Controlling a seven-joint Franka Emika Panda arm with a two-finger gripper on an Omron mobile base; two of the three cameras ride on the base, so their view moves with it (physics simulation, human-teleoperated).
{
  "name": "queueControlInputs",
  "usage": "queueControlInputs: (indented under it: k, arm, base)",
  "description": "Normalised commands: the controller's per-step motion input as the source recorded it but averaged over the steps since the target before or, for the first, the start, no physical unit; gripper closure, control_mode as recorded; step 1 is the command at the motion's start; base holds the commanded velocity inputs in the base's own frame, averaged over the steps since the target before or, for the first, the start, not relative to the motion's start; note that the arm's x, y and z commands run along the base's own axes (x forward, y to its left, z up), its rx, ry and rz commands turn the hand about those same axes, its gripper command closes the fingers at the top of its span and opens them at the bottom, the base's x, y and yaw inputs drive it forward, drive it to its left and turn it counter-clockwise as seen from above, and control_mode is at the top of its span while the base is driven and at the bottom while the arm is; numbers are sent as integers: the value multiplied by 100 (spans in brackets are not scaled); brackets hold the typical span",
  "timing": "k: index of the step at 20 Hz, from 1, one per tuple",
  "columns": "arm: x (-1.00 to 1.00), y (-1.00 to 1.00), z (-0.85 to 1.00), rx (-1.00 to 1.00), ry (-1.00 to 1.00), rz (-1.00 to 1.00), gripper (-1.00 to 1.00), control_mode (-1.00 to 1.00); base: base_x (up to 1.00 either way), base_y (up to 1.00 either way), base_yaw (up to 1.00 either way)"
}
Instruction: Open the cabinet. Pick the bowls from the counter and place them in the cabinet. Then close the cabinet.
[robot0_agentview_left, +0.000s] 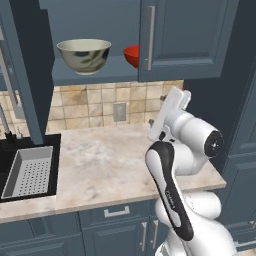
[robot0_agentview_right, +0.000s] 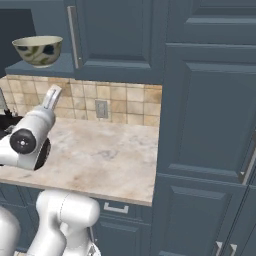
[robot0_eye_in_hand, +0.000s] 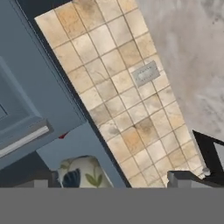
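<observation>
Left base view: both bowls are sitting on the cabinet (robot0_agentview_left: 180, 40) shelf, so I am judging the pick-and-place part finished. The counter (robot0_agentview_left: 110, 160) is carrying no bowl that I can see. What is remaining, by my reading, is closing the cabinet: its left door (robot0_agentview_left: 22, 75) is standing swung out toward me at about 9 o'clock of the frame, while the right door (robot0_agentview_left: 185, 37) is looking nearly shut, its long silver handle (robot0_agentview_left: 150, 37) standing just right of the red bowl.

Cream-white bowl (robot0_agentview_left: 84, 56): sitting upright at 11 o'clock in the left base view, deep, with dark leaf-like markings on its side. In the right base view it is appearing at 10 o'clock (robot0_agentview_right: 38, 50), again upright on the shelf. Red bowl (robot0_agentview_left: 131, 56): at 12 o'clock, just beside the cream one at its 3 o'clock, glossy, half hidden behind the right door edge; whether the two are touching I cannot tell.

Hand (robot0_eye_in_hand: 112, 181): my two fingertips are standing wide apart at the 6 o'clock edge of the hand view, with nothing between them, so I am holding nothing. The hand view is looking along the tiled backsplash (robot0_eye_in_hand: 127, 100) toward the shelf underside, with the cream bowl peeking at 7 o'clock.

Sink (robot0_agentview_left: 27, 172) is sitting at 8 o'clock of the left base view, well apart from my hand.
</observation>
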Motion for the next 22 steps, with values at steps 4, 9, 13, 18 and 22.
queueControlInputs:
  k: [4, 9, 13, 18, 22]
  arm:
    - [-84, 0, 0, 0, 10, 0, -100, -100]
    - [-87, 8, -3, 0, 2, 0, -100, -100]
    - [-93, 55, -33, 0, -1, 0, -100, -100]
    - [-99, 86, -78, 0, -27, 0, -100, -100]
    - [-88, 72, -27, 0, -30, -2, -100, -100]
  base:
    - [0, 0, 0]
    - [0, 0, 0]
    - [0, 0, 0]
    - [0, 0, 0]
    - [0, 0, 0]
